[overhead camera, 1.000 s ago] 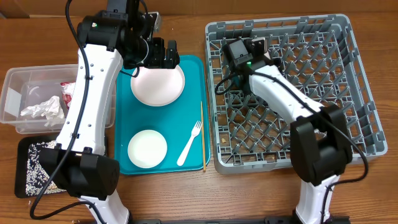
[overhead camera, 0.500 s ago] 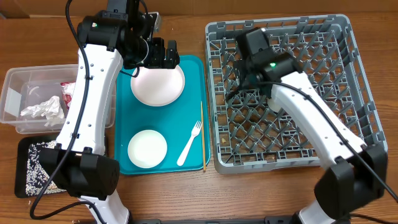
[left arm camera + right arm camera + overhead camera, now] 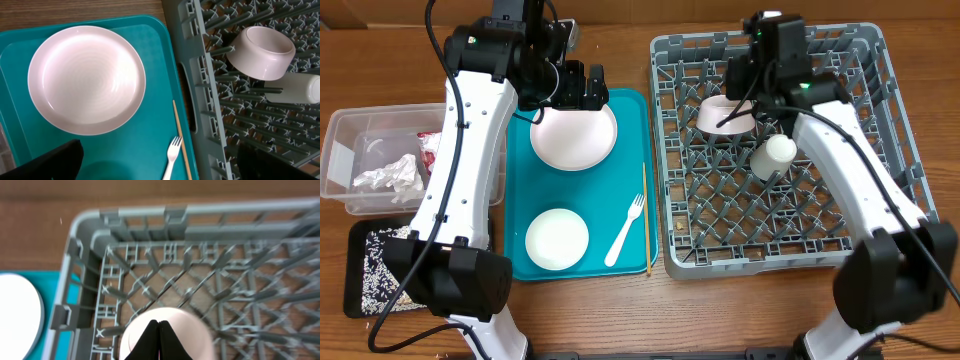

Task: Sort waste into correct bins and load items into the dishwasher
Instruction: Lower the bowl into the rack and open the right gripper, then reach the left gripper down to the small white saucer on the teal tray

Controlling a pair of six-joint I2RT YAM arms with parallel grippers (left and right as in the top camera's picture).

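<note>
Brown wooden desk (image 3: 380,70); room beyond out of sight. Large square grey plastic dish rack (image 3: 910,170) on right side, teal serving tray (image 3: 610,190) just beside it. Right pincer (image 3: 159,325) closed, gripping nothing, over pale pink round bowl (image 3: 723,115) lying tilted on rack pegs. Small white cup (image 3: 772,157) upside down near bowl. Left pincer (image 3: 582,90) wide open over far edge of pale pink round plate (image 3: 573,137) on tray.
</note>
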